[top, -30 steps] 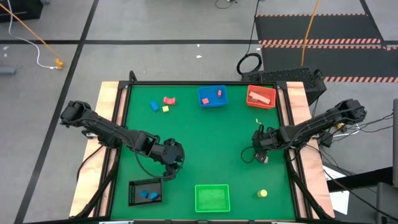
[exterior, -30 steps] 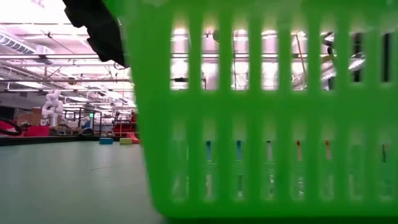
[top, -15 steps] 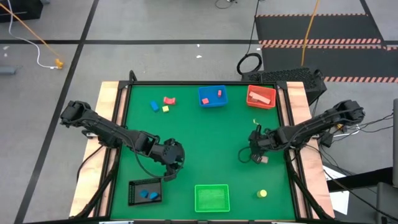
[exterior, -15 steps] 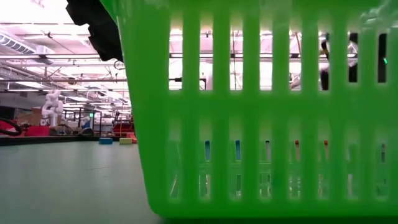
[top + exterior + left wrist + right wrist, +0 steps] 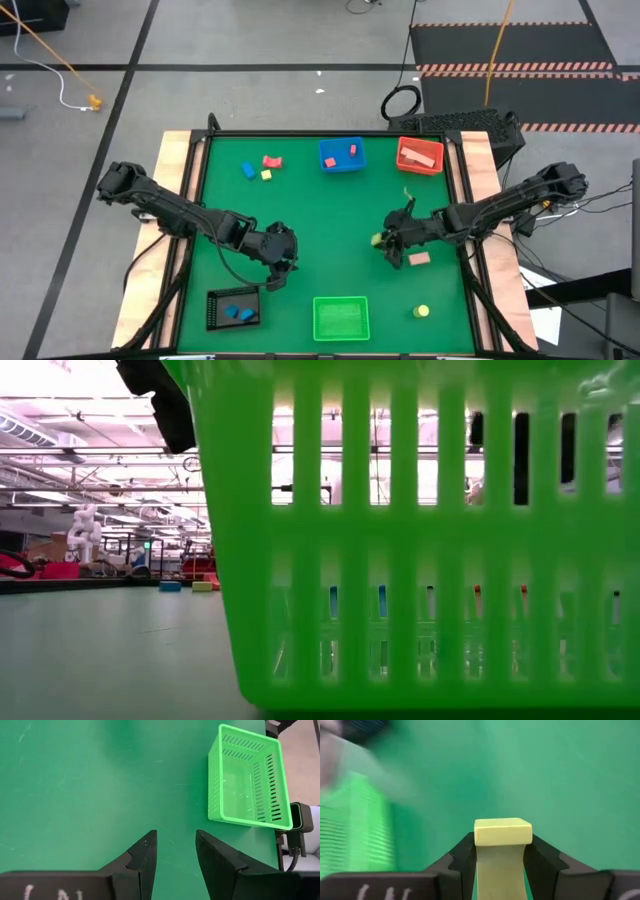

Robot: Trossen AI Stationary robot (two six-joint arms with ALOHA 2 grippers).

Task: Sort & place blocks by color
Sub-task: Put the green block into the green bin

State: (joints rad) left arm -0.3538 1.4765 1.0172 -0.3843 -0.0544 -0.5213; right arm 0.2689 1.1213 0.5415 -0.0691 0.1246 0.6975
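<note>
item: yellow-lime block (image 5: 502, 832), clamped in closed right hand (image 5: 385, 242) above counter (image 5: 330, 215) mid-right; to be carried w/ grip kept firm to green tray (image 5: 341, 318) at near edge, centred over its opening & lowered before release; left hand (image 5: 174, 855) part-open, empty, idle nr black tray (image 5: 233, 308).
</note>
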